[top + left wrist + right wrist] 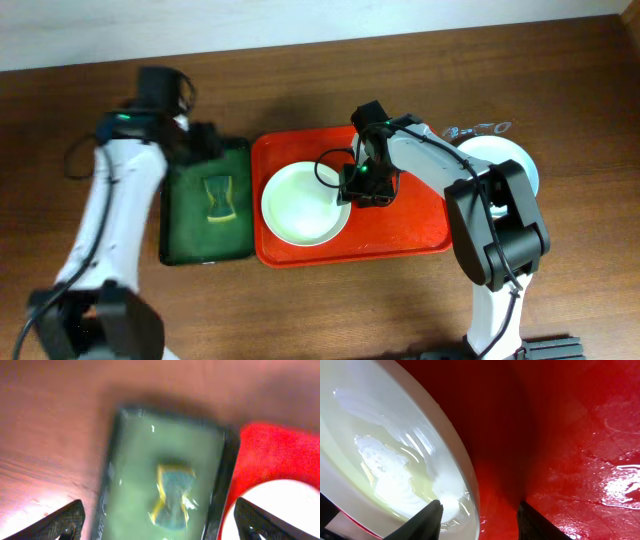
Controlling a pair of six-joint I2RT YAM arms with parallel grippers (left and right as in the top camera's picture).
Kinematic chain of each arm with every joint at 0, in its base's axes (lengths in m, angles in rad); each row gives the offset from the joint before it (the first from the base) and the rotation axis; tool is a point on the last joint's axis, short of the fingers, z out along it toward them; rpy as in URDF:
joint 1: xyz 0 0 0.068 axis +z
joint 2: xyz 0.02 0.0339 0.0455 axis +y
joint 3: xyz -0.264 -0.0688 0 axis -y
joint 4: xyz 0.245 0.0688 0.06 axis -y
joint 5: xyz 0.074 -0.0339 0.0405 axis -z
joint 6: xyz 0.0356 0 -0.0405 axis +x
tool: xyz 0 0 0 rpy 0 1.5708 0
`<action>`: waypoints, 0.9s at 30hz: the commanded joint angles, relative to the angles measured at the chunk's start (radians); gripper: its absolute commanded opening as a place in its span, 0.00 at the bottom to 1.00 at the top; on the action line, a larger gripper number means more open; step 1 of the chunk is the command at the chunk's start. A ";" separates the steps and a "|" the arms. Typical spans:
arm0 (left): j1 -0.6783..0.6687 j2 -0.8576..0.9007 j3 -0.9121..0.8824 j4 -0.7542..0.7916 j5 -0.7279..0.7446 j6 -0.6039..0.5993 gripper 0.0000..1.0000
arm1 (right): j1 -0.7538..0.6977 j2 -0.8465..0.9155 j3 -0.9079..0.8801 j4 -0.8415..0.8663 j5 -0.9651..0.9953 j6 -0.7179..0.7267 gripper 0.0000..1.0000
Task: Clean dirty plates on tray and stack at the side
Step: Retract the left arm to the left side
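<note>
A white-cream plate (300,208) lies on the left part of the orange-red tray (410,225). My right gripper (366,186) is open at the plate's right rim. In the right wrist view its fingers (480,521) straddle the rim, one over the wet plate (390,455) and one over the tray (570,435). A pale plate (508,156) lies on the table right of the tray, partly hidden by the right arm. My left gripper (205,145) is open and empty above the far end of the green tray; its fingers (160,527) frame the sponge (173,494).
The dark green tray (185,215) with a yellow-edged sponge (222,198) lies against the red tray's left side. It also shows in the left wrist view (135,460), beside the red tray (270,455). A small shiny object (480,128) lies behind the pale plate.
</note>
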 commanded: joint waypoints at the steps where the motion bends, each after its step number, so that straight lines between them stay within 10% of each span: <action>1: 0.139 -0.054 0.089 -0.037 -0.005 -0.017 0.94 | 0.018 -0.016 -0.006 0.002 0.040 -0.006 0.50; 10: 0.299 -0.053 0.086 -0.080 -0.004 -0.039 0.99 | 0.049 -0.016 -0.006 0.003 0.111 -0.006 0.49; 16: 0.299 -0.053 0.086 -0.080 -0.004 -0.039 0.99 | 0.048 -0.016 -0.006 0.004 0.111 -0.006 0.05; 27: 0.299 -0.053 0.086 -0.080 -0.004 -0.039 0.99 | 0.048 -0.016 -0.006 0.007 0.133 -0.006 0.04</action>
